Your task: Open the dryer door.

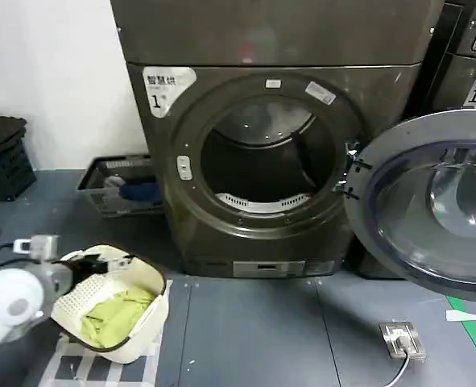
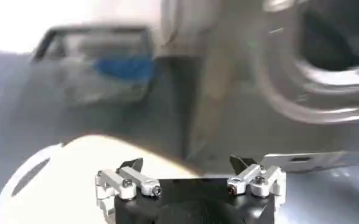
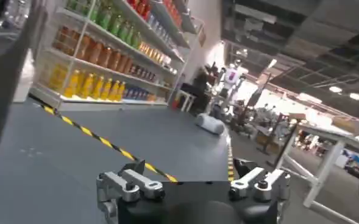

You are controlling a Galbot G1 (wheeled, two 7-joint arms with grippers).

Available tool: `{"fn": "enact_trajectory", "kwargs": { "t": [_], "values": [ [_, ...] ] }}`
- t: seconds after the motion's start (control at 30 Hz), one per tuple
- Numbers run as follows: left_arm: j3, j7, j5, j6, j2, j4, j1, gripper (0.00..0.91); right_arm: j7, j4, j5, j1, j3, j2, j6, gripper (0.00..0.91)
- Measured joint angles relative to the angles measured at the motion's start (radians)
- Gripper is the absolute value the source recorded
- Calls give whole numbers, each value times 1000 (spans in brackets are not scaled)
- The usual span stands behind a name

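Observation:
The dryer door (image 1: pixel 431 201), a chrome ring around dark glass, stands swung wide open to the right of the grey-brown dryer (image 1: pixel 221 226) marked "1". The round drum opening (image 1: pixel 266 157) is uncovered and dark inside. My left gripper (image 1: pixel 93 262) hangs low at the left over a white laundry basket (image 1: pixel 141 318), well away from the door. In the left wrist view the left gripper (image 2: pixel 187 164) is open and holds nothing, with the dryer front (image 2: pixel 228 109) blurred beyond it. In the right wrist view the right gripper (image 3: pixel 191 165) is open and empty, facing away into the room.
Green cloth (image 1: pixel 117 310) lies in the white basket. A wire basket (image 1: pixel 121 185) with blue cloth sits left of the dryer, a black crate (image 1: pixel 4 157) farther left. A floor socket (image 1: pixel 403 339) lies under the door. A neighbouring machine (image 1: pixel 471 72) stands behind it. Shelves (image 3: pixel 106 55) and striped tape (image 3: pixel 100 140) lie off to my right.

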Motion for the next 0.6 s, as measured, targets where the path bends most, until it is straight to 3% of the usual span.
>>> {"fn": "enact_trajectory", "kwargs": {
  "t": [0.27, 0.6],
  "values": [
    [-85, -272, -406, -1, 80, 43, 58, 907, 0, 0, 0, 0, -15, -3, 0, 907],
    [-162, -422, -759, -1, 142, 82, 122, 907, -2, 5, 20, -1, -23, 6, 8, 907]
  ]
}}
